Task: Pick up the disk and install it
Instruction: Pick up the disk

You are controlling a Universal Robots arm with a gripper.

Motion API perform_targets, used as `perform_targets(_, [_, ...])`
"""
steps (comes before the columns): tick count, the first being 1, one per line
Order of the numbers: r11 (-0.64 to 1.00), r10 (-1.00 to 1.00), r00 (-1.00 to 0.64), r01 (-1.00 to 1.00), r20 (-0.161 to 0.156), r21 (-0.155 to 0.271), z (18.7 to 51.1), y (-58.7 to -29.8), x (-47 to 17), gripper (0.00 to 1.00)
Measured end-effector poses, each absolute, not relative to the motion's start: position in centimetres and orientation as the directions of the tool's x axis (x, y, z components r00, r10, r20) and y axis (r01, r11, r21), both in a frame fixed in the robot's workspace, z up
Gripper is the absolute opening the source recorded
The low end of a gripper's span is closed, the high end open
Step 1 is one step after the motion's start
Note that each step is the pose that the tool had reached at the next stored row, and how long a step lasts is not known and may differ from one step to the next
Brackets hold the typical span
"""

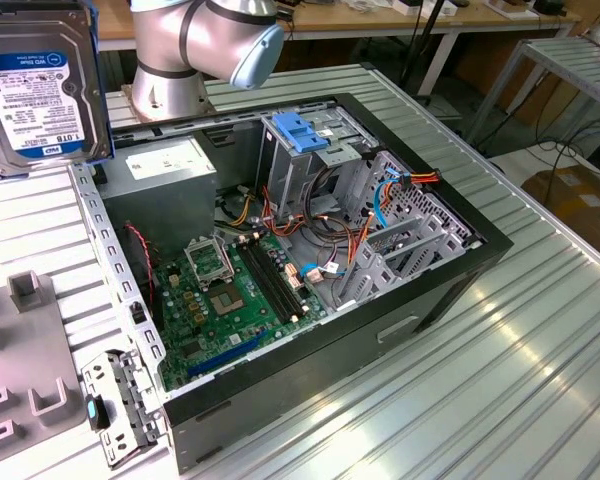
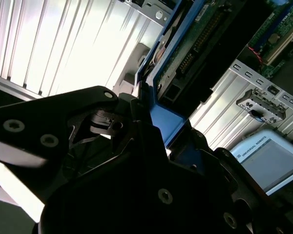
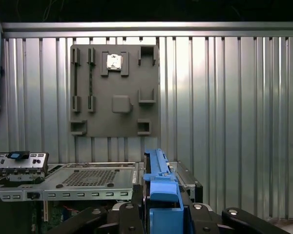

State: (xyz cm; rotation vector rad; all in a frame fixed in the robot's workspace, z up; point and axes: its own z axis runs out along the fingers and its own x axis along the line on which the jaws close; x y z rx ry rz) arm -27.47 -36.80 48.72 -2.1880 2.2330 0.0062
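The disk (image 1: pixel 40 85), a silver-grey hard drive with a white-and-blue label and blue side rails, hangs in the air at the exterior view's upper left, off to the side of the open computer case (image 1: pixel 460 265). In the second wrist view my gripper (image 2: pixel 161 126) is shut on the disk (image 2: pixel 195 44), with black fingers (image 2: pixel 132 117) pressing on its blue rail and the green circuit-board side showing. In the first wrist view the disk (image 3: pixel 156 168) stands on edge, rising out of the gripper (image 3: pixel 161 214).
Inside the case stand a metal drive cage with a blue latch (image 1: pixel 300 130), a grey box with a white sticker (image 1: pixel 165 175), the motherboard (image 1: pixel 235 300) and loose cables. A grey fixture plate (image 3: pixel 115 90) lies on the ribbed metal table (image 1: pixel 500 400). The arm's base (image 1: pixel 175 60) stands behind the case.
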Motion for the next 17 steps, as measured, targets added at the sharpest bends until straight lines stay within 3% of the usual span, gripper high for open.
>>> perform_targets(17, [0.02, -1.0, -0.02, -1.0, -0.014, -0.008, 48.7, -36.8, -25.4, 0.37])
